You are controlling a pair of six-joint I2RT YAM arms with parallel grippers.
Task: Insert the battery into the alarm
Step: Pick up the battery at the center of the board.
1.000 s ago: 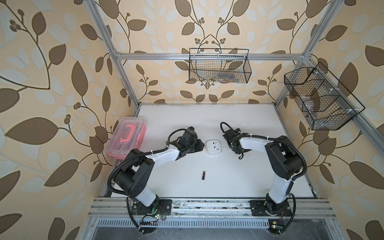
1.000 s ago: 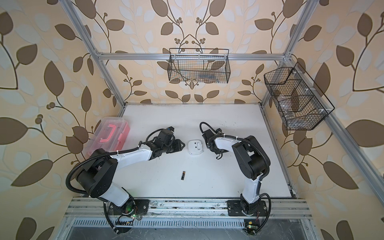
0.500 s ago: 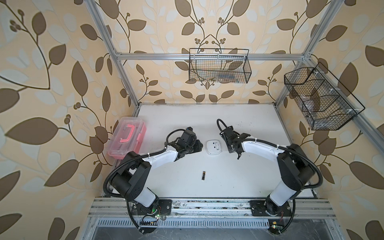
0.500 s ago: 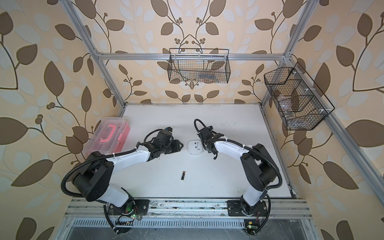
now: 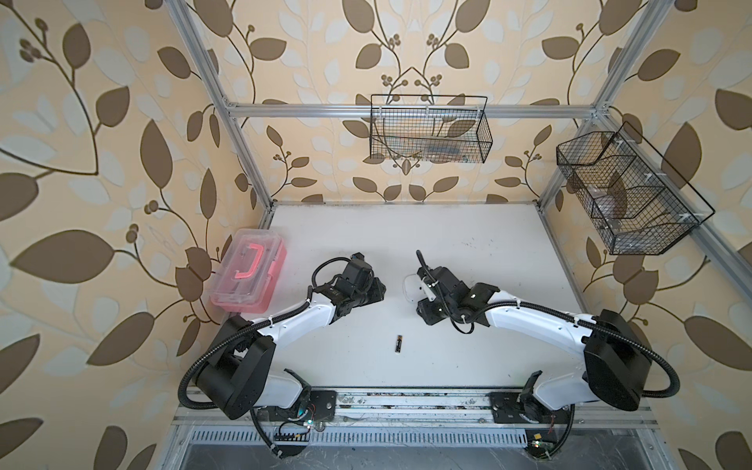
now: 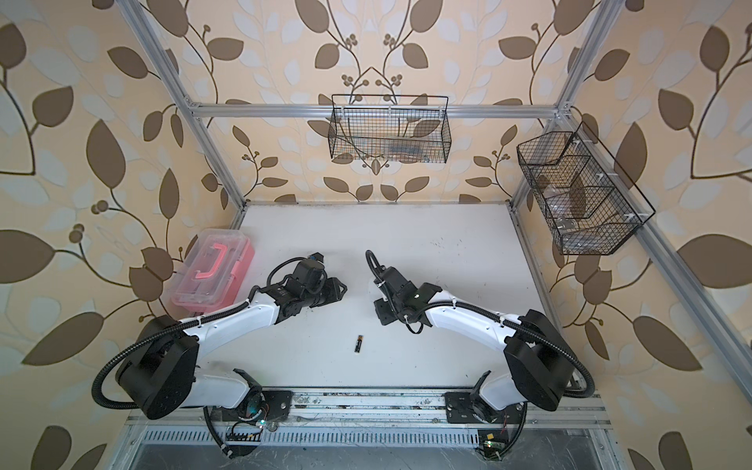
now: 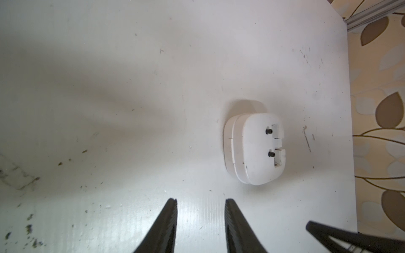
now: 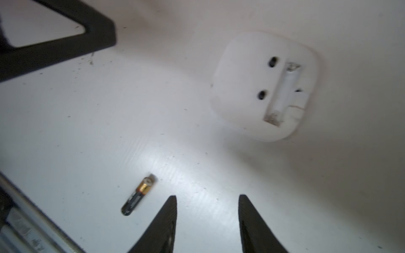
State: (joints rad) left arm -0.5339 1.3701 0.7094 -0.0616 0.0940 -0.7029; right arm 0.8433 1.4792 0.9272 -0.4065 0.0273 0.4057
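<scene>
In a top view the right arm has swung in over the alarm (image 5: 408,285); the battery (image 5: 398,344) lies untouched. In the left wrist view the left gripper (image 7: 200,200) is narrowly parted and empty, with the alarm just ahead. In the right wrist view the right gripper (image 8: 207,197) has opened, empty, with the battery beside one finger, so pickup is likely next.

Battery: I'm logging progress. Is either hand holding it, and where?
Nothing is held: battery lies on the table, left hand and right hand both open, empty.

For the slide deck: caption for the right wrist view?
Open right tool near the loose battery and the face-down alarm, its slot empty.
</scene>
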